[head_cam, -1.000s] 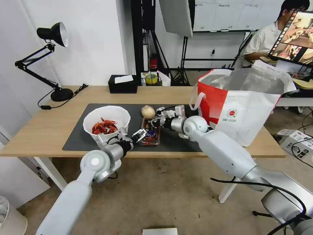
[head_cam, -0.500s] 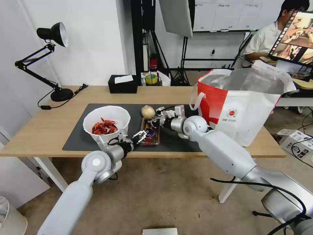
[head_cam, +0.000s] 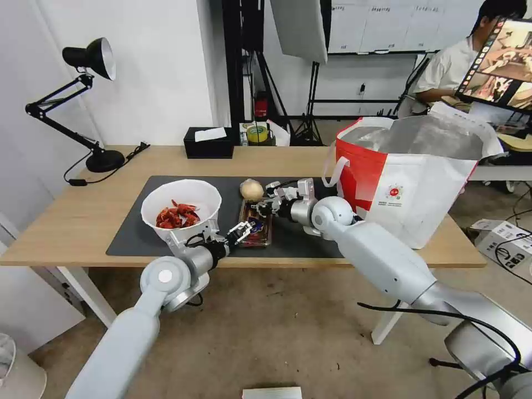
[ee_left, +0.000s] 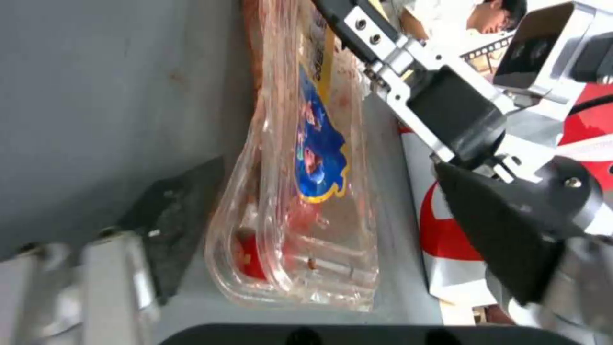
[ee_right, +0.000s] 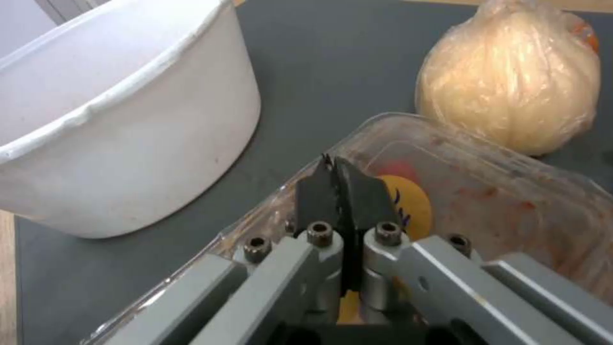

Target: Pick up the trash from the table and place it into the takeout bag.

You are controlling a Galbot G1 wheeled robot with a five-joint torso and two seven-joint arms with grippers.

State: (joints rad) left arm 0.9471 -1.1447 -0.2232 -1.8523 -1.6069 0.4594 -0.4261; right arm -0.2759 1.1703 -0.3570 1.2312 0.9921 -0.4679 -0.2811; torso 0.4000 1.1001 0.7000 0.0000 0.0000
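Across the tabletop (head_cam: 83,216) bowl (head_cam: 182,208), wrapped ball (head_cam: 252,190) and clear tray (head_cam: 256,228) all lie outside the bag (head_cam: 413,177), so nothing is packed yet: right tool (head_cam: 262,205) pinches the tray's far rim, left tool (head_cam: 241,229) gapes at its near end.

No legible text is showing anywhere. The bag (head_cam: 413,183) is bearing a small round red-and-green logo with lines of print beneath it, too small to read. The clear tray (ee_left: 306,191) is carrying a blue-and-yellow sticker with cartoon-like graphics; no words are reading clearly on it.
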